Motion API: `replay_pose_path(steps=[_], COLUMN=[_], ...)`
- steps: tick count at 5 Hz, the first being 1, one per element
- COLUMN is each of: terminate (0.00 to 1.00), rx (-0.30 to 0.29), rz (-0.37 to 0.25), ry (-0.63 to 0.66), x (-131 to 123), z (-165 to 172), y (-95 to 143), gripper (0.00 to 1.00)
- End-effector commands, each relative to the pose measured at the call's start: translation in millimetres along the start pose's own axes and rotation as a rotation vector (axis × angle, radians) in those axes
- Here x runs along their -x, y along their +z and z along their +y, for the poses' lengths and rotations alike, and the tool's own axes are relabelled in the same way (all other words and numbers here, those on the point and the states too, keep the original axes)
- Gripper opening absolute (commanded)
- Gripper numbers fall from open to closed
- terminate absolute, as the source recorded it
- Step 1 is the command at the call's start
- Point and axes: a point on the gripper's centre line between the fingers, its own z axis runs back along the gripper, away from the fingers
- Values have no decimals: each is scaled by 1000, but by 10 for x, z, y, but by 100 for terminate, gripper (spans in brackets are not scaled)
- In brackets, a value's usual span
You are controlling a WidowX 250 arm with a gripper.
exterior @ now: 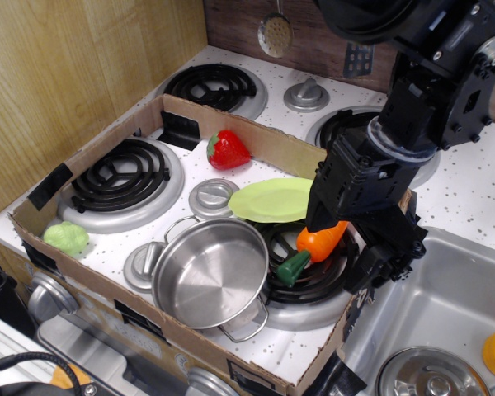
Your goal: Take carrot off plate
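Carrot [315,247] off the plate [276,200], lying tilted over the front-right burner [313,276].

Its orange end sits under the gripper [340,233], green stem pointing down-left toward the pot [209,273]; the claw has let go of it. A clean finish needs the fingers clear, then a straight lift, not nudging it back toward the plate.

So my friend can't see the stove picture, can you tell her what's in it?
A black robot arm hangs over a toy stove, with an orange carrot lying tilted on the front right burner, just off a light green plate. Nearby are a steel pot, a strawberry and a lettuce toy.
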Motion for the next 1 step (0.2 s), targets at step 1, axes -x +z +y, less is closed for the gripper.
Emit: replay_pose_path(steps=[1], terminate=[100], rx=[6], rz=[25], ry=[9], x=[95], z=[18], y=[84], gripper=[100])
